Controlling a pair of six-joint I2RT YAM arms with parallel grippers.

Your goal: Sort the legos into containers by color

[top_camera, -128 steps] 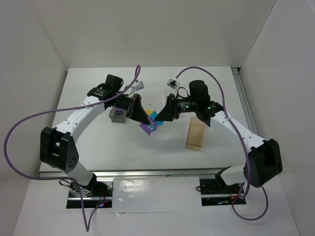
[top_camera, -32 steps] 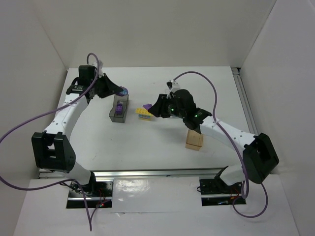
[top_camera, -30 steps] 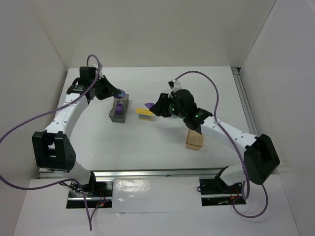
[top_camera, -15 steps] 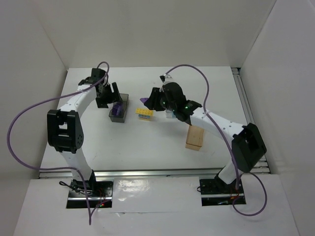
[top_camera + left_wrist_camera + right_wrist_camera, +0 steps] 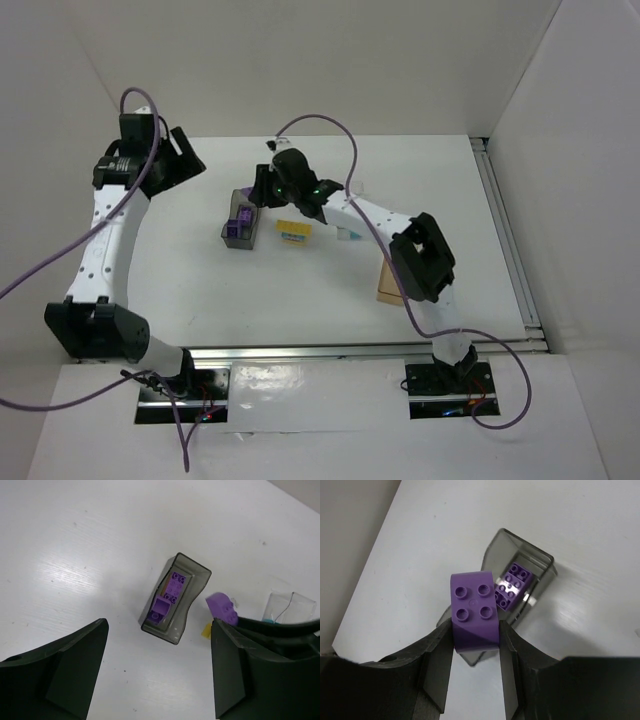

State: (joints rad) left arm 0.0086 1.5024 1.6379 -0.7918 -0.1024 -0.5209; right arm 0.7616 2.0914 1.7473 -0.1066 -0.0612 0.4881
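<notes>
My right gripper [image 5: 475, 636] is shut on a purple lego [image 5: 474, 611] and holds it just above the near end of the smoky dark grey container [image 5: 540, 562]. Two purple legos [image 5: 513, 586] lie inside that bin. The top view shows this gripper [image 5: 262, 189] right beside the grey container [image 5: 240, 218]. My left gripper [image 5: 155, 677] stands open and empty high above the table, looking down on the same bin [image 5: 192, 587]; in the top view it [image 5: 183, 160] is at the far left. A yellow lego [image 5: 294, 232] lies on the table right of the grey bin.
A clear container [image 5: 292, 607] with something cyan in it stands to the right of the yellow lego. The amber-tan container [image 5: 386, 288] sits nearer the front, partly hidden behind the right arm. Side walls enclose the white table.
The left gripper opened over the grey bin, left its purple lego there, then rose back to the far left. The right gripper carried its purple lego leftward to the grey bin.
</notes>
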